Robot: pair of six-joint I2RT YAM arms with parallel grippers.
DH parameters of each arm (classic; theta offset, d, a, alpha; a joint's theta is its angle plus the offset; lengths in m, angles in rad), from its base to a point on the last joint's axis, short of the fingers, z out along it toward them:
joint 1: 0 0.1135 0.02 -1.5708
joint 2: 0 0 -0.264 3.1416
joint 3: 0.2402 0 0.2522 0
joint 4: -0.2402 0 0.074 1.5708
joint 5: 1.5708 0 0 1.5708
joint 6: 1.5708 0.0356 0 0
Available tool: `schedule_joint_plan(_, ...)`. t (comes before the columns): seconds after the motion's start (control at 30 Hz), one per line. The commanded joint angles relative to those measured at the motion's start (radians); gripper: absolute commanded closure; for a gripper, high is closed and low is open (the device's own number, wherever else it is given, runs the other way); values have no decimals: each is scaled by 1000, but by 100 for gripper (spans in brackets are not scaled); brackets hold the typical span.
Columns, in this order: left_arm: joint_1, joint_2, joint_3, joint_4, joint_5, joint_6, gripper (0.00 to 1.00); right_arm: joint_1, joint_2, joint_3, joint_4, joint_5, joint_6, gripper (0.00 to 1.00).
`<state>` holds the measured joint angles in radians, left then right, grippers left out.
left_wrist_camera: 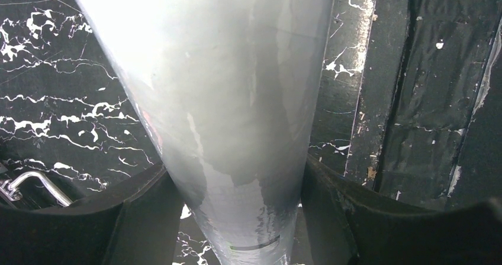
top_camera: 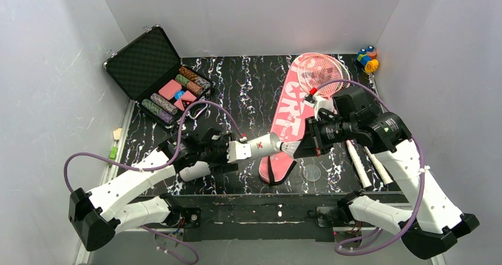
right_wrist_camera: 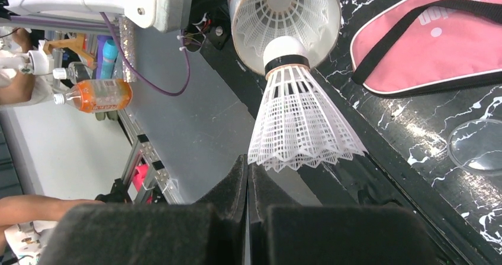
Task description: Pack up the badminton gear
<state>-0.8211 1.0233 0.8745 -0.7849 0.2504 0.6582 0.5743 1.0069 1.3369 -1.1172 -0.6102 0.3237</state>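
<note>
My left gripper [top_camera: 234,152] is shut on the long white tube [top_camera: 260,146] and holds it tilted above the table, mouth up and to the right. In the left wrist view the tube [left_wrist_camera: 237,99] sits between both fingers [left_wrist_camera: 142,217]. My right gripper [right_wrist_camera: 248,170] is shut on the skirt edge of a white shuttlecock [right_wrist_camera: 299,123]. Its cork touches the tube mouth [right_wrist_camera: 243,16], where another shuttlecock [right_wrist_camera: 284,5] sits inside. The pink "SPORT" cover [top_camera: 290,117] lies under both. A pink-framed racket head [top_camera: 319,73] lies at its far end, and two white handles [top_camera: 358,164] lie at the right.
An open black case of poker chips [top_camera: 160,76] stands at the back left. A small multicoloured toy [top_camera: 367,58] sits at the back right corner. A clear round lid [top_camera: 312,173] lies near the front edge, right of the cover's strap end. White walls close in three sides.
</note>
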Motion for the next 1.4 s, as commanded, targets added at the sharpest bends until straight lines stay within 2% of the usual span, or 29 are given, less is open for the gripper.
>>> schedule_joint_plan(0.0, -14, -26, 32, -9, 38, 29, 51, 11, 49, 78, 2, -47, -45, 99)
schedule_joint_plan(0.37, -24, -30, 34, -19, 30, 54, 51, 135, 195, 117, 26, -43, -57, 84)
schedule_joint_plan(0.47, -26, -36, 27, -21, 30, 54, 51, 136, 194, 104, 47, -23, -49, 67)
schedule_joint_plan(0.5, -27, -38, 25, -22, 30, 55, 51, 136, 195, 106, 49, -11, -48, 58)
schedule_joint_plan(0.6, -29, -39, 18, -22, 31, 55, 51, 137, 193, 106, 71, 7, -35, 44)
schedule_joint_plan(0.8, -29, -39, 21, -22, 28, 54, 51, 135, 149, 104, 144, -10, 10, 35)
schedule_joint_plan(0.97, -29, -40, 18, -23, 28, 49, 51, 79, 67, 92, 133, 67, 22, 32)
schedule_joint_plan(1.13, -30, -36, 25, -22, 29, 42, 51, 23, 9, -23, 163, 152, 71, 30)
schedule_joint_plan(1.37, -29, -28, 37, -19, 31, 34, 51, 22, -49, -209, 350, 187, 205, 25)
